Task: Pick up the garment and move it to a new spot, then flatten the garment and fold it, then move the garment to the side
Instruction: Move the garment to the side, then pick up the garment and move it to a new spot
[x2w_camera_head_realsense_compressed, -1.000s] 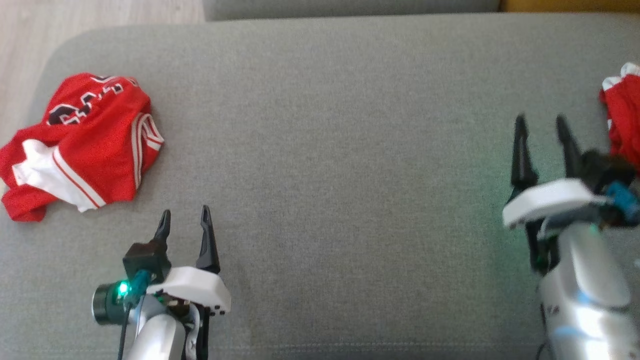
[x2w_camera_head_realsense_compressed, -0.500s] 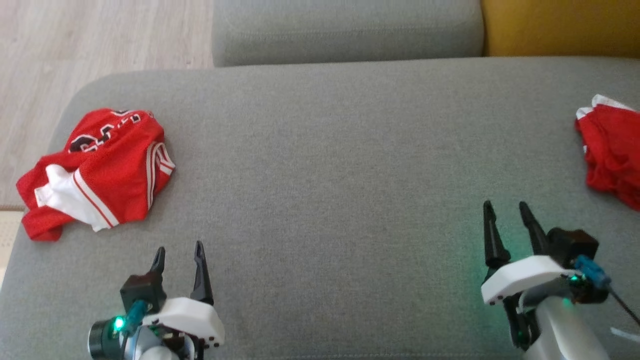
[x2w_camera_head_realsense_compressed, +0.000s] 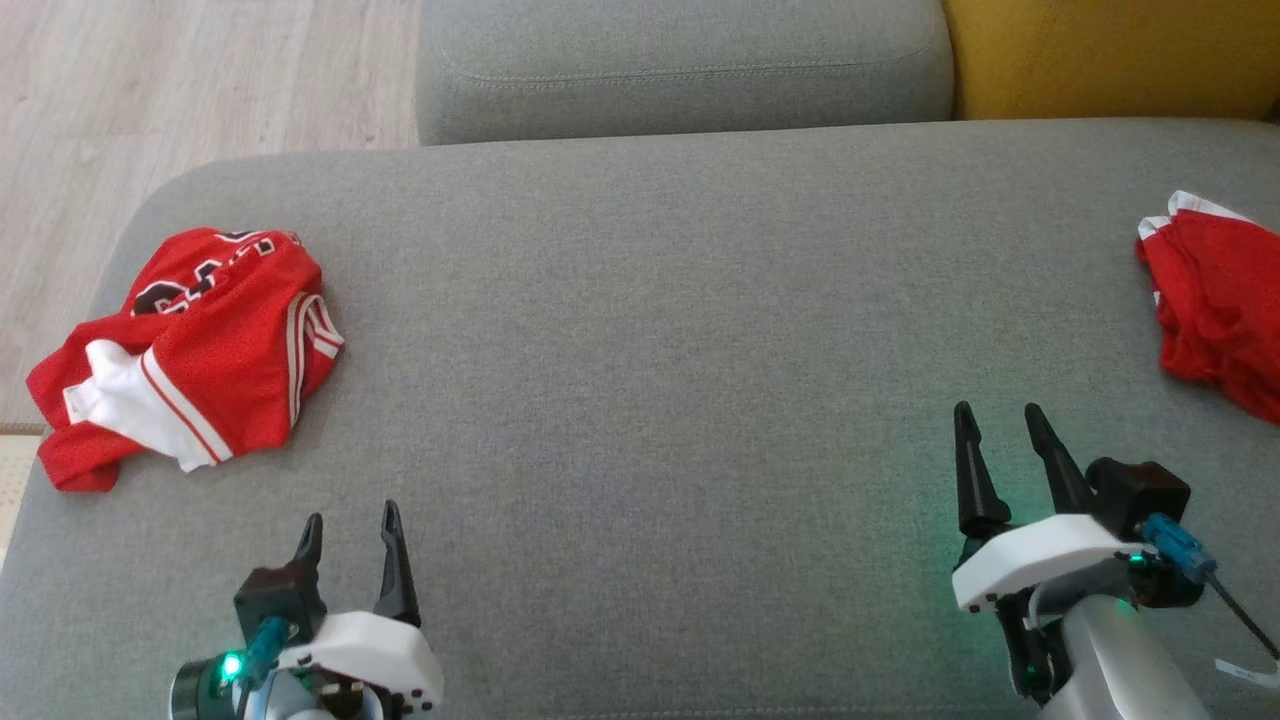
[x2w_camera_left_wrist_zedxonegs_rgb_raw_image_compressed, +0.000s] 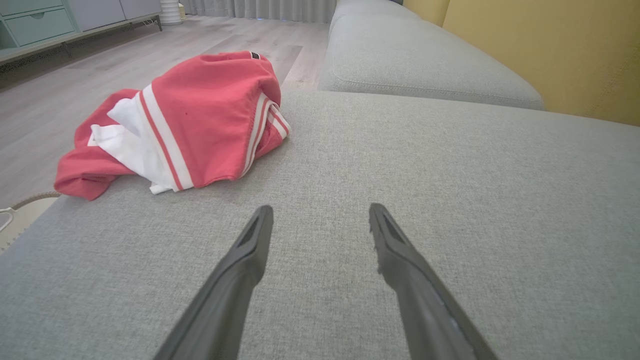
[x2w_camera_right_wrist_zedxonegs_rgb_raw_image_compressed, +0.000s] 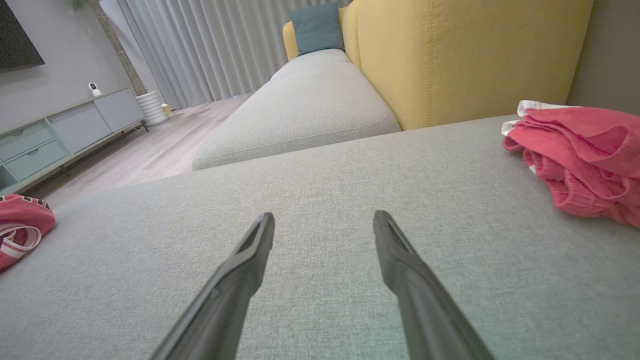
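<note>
A: Eyes on the left garment (x2w_camera_head_realsense_compressed: 190, 350): red, with white stripes and dark lettering, crumpled in a heap near the left end of the grey sofa (x2w_camera_head_realsense_compressed: 650, 350).

B: And there's its twin in colour, the right garment (x2w_camera_head_realsense_compressed: 1215, 300). It's red with a strip of white trim, bunched at the far right of the same seat and partly cut off by the edge of the head view.

A: Wide stretch of bare cushion between the two. Now the left claw (x2w_camera_head_realsense_compressed: 350, 514). What have we got?

B: Fingers spread, nothing between them, pointing up the seat. It sits nearer the robot than the left garment and apart from it, with the heap up and to its left.

A: The right claw (x2w_camera_head_realsense_compressed: 996, 409)?

B: Same story: spread wide, gripping nothing, over bare fabric. The right garment lies ahead and off to its right, no contact.

A: Whether either claw touches the cushion?

B: Neither does.

A: Beyond the seat, a second grey cushion (x2w_camera_head_realsense_compressed: 680, 60), a yellow backrest (x2w_camera_head_realsense_compressed: 1100, 50) at the top right, and pale wood floor (x2w_camera_head_realsense_compressed: 200, 80) off the left end.
</note>
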